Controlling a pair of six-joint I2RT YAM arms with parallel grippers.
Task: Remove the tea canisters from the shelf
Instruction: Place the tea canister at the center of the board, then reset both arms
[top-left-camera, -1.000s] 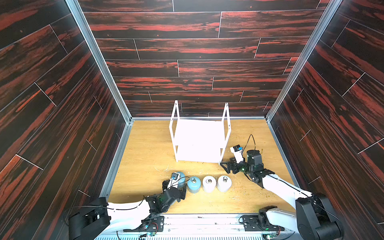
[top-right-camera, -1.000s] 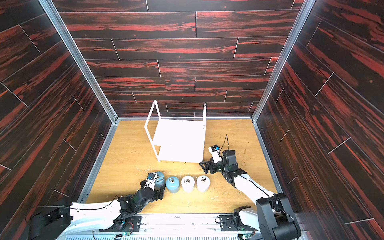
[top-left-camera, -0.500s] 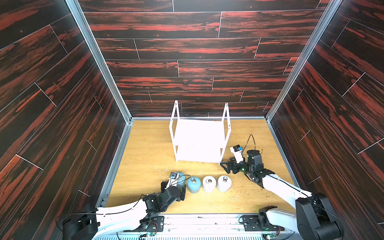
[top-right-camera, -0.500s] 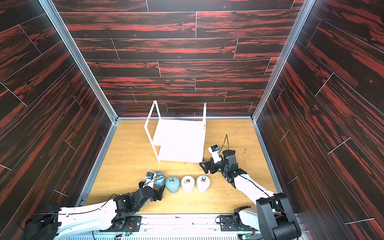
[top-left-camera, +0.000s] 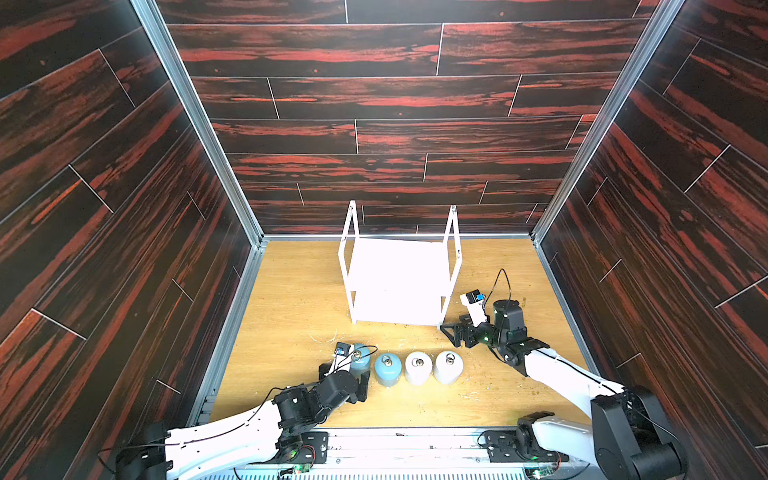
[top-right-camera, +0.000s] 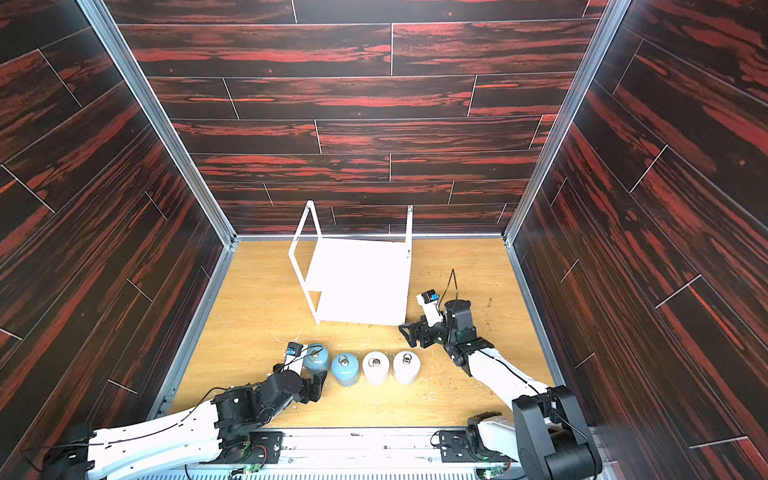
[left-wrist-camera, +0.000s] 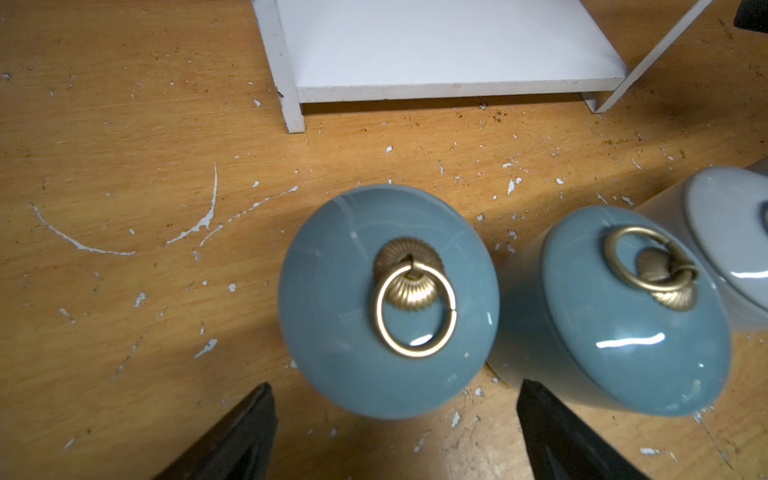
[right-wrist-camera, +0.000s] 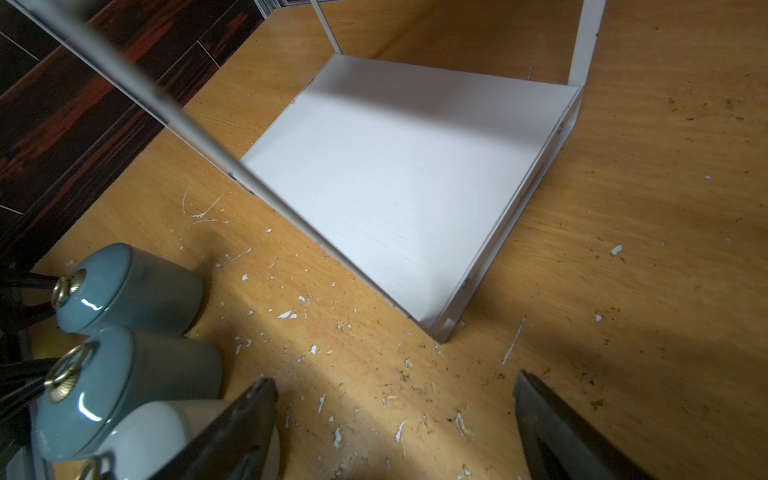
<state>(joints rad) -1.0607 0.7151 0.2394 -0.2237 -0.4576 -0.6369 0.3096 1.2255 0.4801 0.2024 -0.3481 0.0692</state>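
Both top views show the tea canisters standing in a row on the wooden table in front of the shelf (top-left-camera: 399, 270) (top-right-camera: 357, 270): two light blue (top-left-camera: 360, 360) (top-left-camera: 387, 369) and two white (top-left-camera: 417, 368) (top-left-camera: 448, 366). The shelf's boards (right-wrist-camera: 395, 174) show bare white. My left gripper (top-left-camera: 345, 376) (left-wrist-camera: 395, 386) is open just short of the leftmost blue canister (left-wrist-camera: 388, 299) (top-right-camera: 316, 358), not touching it. My right gripper (top-left-camera: 451, 334) (right-wrist-camera: 395, 378) hangs open over bare table by the shelf's front right post, holding nothing.
Dark wood-pattern walls (top-left-camera: 124, 249) close in the table on three sides. White paint flakes and scratches (left-wrist-camera: 199, 224) litter the table (top-left-camera: 291, 299) near the canisters. Bare wood lies left of the shelf and behind the right arm.
The left arm has drawn back slightly toward the front edge, away from the leftmost blue canister, which stays standing. The right arm and the other canisters have not moved.
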